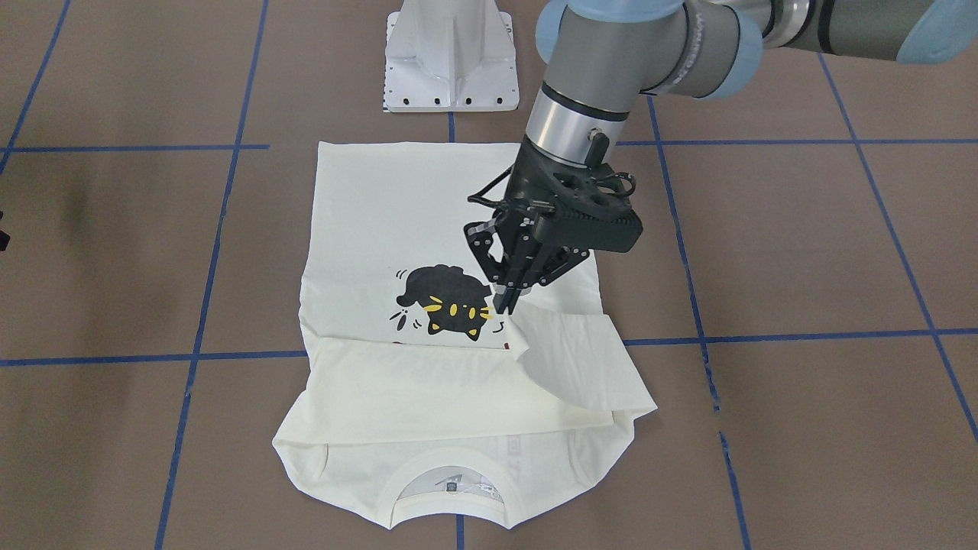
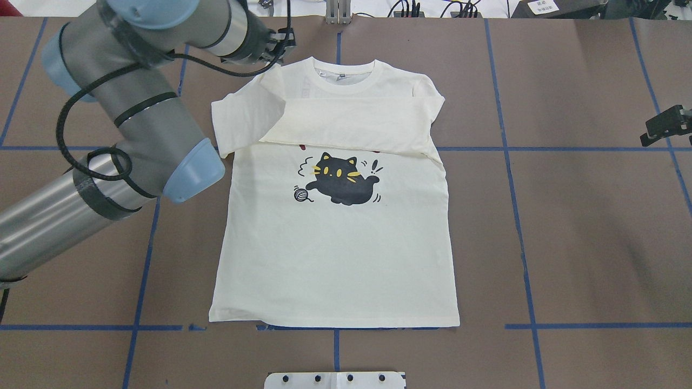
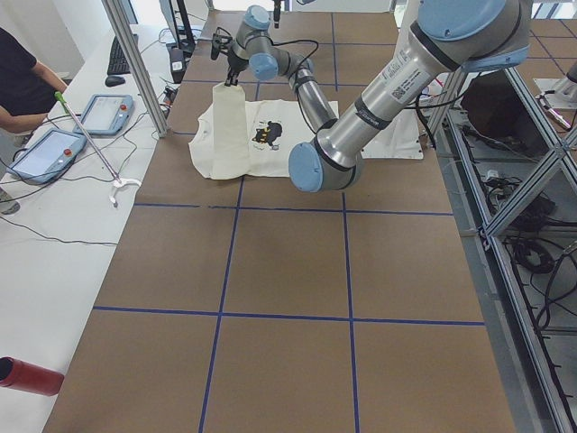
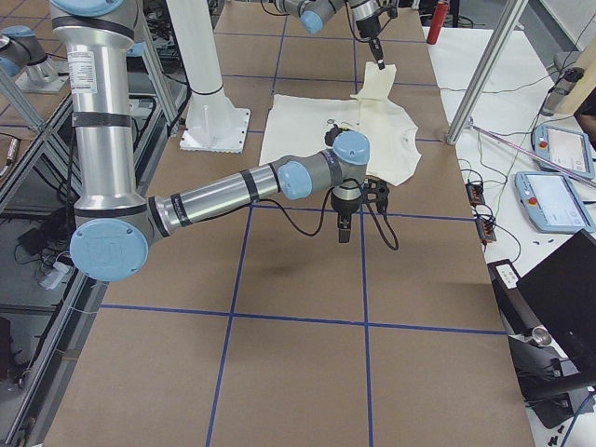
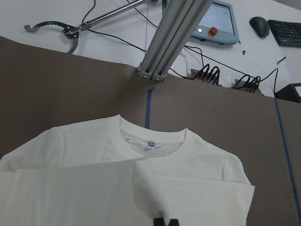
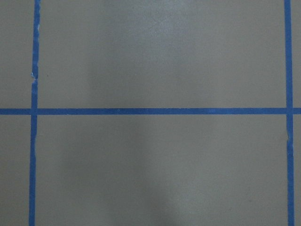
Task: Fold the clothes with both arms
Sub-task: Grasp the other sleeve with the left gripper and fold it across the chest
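**Left gripper** (image 1: 508, 304) with its fingers pressed together on the edge of a sleeve (image 3: 225, 126) of the cream T-shirt (image 2: 335, 259). The pinched cloth is lifted clear of the table (image 1: 802, 244) and hangs from the fingertips as a broad strip that widens toward the shirt's shoulder.

**Left arm** (image 2: 146, 124). The upper link stands nearly upright, the elbow is bent low over the table, and the forearm reaches out over the chest of the shirt. The wrist is turned so that the gripper points downward with a slight tilt.

**T-shirt.** It lies front-up beneath the gripper. The hem is on the side of the gripper toward the white pedestal base (image 1: 451, 61), and the collar (image 5: 150, 141) is on the side away from it, ahead of the fingertips in the wrist view. Below the fingertips a band of folded cloth (image 2: 351, 127) crosses the chest. The black cat print (image 1: 451, 302) lies flat just hemward of that band, and only slivers of red lettering show at the band's edge.

**Right arm** (image 4: 223, 191). The upper link is vertical and the forearm runs out roughly level. The right gripper (image 4: 342, 233) points straight down over bare table crossed by blue tape (image 6: 160, 111), well apart from the shirt. Whether its fingers are spread or together cannot be told.
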### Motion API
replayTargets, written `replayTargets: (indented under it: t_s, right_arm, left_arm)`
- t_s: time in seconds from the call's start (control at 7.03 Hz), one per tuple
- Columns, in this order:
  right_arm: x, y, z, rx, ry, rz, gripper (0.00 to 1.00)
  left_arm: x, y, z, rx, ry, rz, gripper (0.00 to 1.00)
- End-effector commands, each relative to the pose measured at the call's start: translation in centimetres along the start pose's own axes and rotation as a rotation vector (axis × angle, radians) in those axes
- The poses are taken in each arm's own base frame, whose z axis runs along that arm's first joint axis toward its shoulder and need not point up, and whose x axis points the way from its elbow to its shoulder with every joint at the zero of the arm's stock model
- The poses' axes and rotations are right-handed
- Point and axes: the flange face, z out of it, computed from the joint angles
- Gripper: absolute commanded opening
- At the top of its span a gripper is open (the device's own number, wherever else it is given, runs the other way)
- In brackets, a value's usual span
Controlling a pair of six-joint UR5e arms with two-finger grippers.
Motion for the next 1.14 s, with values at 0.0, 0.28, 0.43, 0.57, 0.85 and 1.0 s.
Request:
replayTargets:
  t_s: [0.0,0.28,0.43,0.57,0.85,1.0]
  right_arm:
    - [-0.1,-0.1,-0.1,0.001,-0.001,0.007,1.00]
    - [-0.2,-0.2,-0.2,0.003,-0.002,0.008,1.00]
    - [-0.2,-0.2,-0.1,0.001,-0.003,0.009,1.00]
    - [-0.2,-0.2,-0.1,0.001,-0.003,0.011,1.00]
    - [-0.4,-0.4,-0.1,0.002,-0.004,0.009,1.00]
    - [-0.7,-0.6,-0.3,0.006,-0.006,0.008,1.00]
  left_arm:
    - [5.2,1.2,6.2,-0.040,0.032,-0.075,0.00]
    - [7.6,2.1,10.1,-0.044,0.029,-0.114,0.00]
    - [7.6,3.4,11.4,-0.042,0.018,-0.110,0.00]
    - [8.5,6.4,13.2,-0.044,0.019,-0.094,0.00]
    - [15.2,13.2,18.1,0.020,0.023,-0.161,0.00]
    - [16.3,13.9,18.3,0.026,0.049,-0.183,0.85]
